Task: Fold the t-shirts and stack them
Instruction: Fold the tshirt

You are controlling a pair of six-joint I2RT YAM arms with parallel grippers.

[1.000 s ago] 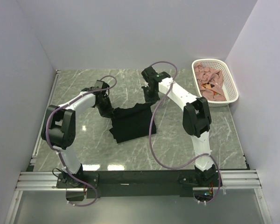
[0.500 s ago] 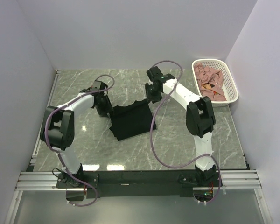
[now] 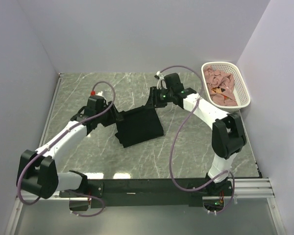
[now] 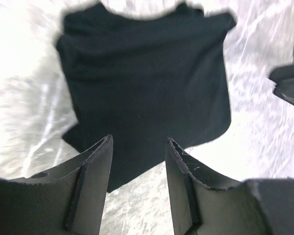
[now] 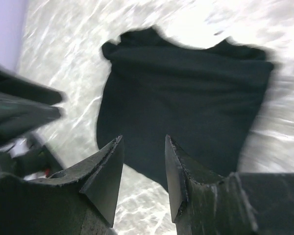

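While the left gripper (image 4: pixel 138 139) and right gripper (image 5: pixel 143 139) hang parted and empty, the black t-shirt (image 3: pixel 138 126) lies between them.
Soft matte folded rectangle on the glossy marbled table (image 3: pixel 186 142); crumpled pink cloth (image 3: pixel 219 85) fills the white lattice basket (image 3: pixel 242 83) at two o'clock.

Cannot trace edges of black shirt (image 4: pixel 142 88) in wrist views, blurred; cannot count pink cloths (image 3: pixel 219 83) in basket (image 3: pixel 244 91), too small.

- 2 arms, the left arm (image 3: pixel 63 138) and right arm (image 3: pixel 202 108): white tubes, black joints behind each claw.
- A purple cable (image 3: pixel 170 149) loops along each.
- On the left claw (image 4: pixel 138 143), fingers (image 4: pixel 95 176) are black, wedge-shaped, rough-edged.
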